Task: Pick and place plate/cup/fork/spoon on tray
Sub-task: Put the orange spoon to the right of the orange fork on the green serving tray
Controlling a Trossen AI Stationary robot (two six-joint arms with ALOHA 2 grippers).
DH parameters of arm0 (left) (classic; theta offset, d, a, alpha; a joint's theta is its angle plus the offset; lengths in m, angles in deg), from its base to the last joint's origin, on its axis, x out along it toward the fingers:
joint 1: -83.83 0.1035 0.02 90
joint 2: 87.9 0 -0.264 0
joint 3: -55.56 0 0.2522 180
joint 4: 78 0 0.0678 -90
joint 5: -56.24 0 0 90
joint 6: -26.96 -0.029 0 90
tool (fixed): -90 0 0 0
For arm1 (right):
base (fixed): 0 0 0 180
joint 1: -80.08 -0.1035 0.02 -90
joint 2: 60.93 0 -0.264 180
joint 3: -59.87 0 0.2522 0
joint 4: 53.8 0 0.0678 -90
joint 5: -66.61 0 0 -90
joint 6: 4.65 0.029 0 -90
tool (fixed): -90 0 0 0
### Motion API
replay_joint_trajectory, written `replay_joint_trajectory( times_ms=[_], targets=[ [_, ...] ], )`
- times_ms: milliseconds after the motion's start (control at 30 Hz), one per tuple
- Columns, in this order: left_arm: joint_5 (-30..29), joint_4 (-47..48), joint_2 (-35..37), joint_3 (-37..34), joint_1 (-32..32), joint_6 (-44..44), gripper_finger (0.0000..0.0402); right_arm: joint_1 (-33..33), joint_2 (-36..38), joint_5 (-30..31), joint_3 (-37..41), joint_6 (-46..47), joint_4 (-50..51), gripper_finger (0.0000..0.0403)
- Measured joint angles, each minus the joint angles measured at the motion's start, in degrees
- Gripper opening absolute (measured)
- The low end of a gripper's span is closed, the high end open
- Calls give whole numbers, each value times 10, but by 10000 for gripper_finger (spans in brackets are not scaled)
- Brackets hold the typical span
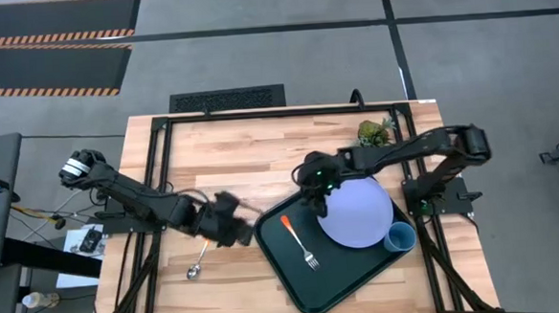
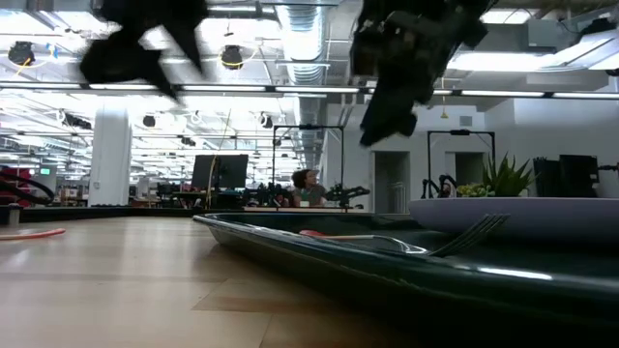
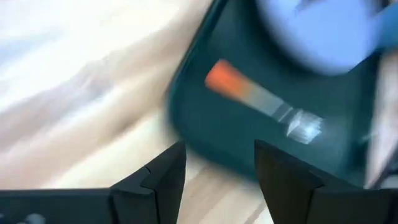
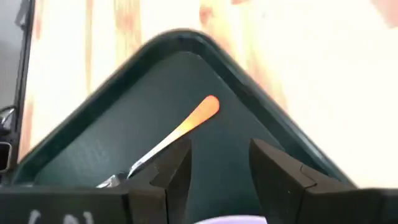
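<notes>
The dark green tray [image 1: 310, 281] lies on the right half of the wooden table. On it are the pale blue plate [image 1: 356, 215], the blue cup [image 1: 400, 237] at the plate's right edge, and the orange-handled fork [image 1: 298, 240]. The fork also shows in the left wrist view [image 3: 261, 102] and the right wrist view [image 4: 180, 130]. The spoon [image 1: 197, 264] lies on the table left of the tray. My left gripper [image 1: 233, 228] [image 3: 219, 165] is open and empty between the spoon and the tray's left rim. My right gripper [image 1: 316, 199] [image 4: 221, 162] is open and empty above the tray's far corner.
A small green plant-like object [image 1: 376, 130] sits at the table's far right. Bare wood [image 1: 232, 159] spreads over the far left of the table. In the low view the tray's rim [image 2: 290, 246] and the plate [image 2: 522, 215] stand close by.
</notes>
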Motion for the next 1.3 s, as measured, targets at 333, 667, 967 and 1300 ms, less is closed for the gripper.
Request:
replay_joint_trajectory(
  times_ms=[333, 667, 967, 1300],
  targets=[
    [83, 196, -36, 0, -162, 243, 174, -1, 73, 37, 0, 1, 30, 184],
    [148, 193, -146, 0, -249, 370, 174, -4, 48, 36, 0, 1, 24, 184],
    [153, 210, -187, 0, -245, 387, 174, -13, 48, 35, 1, 3, 23, 184],
    [156, 234, -81, -31, -244, 407, 173, -16, 48, 34, 0, 7, 20, 184]
  ],
)
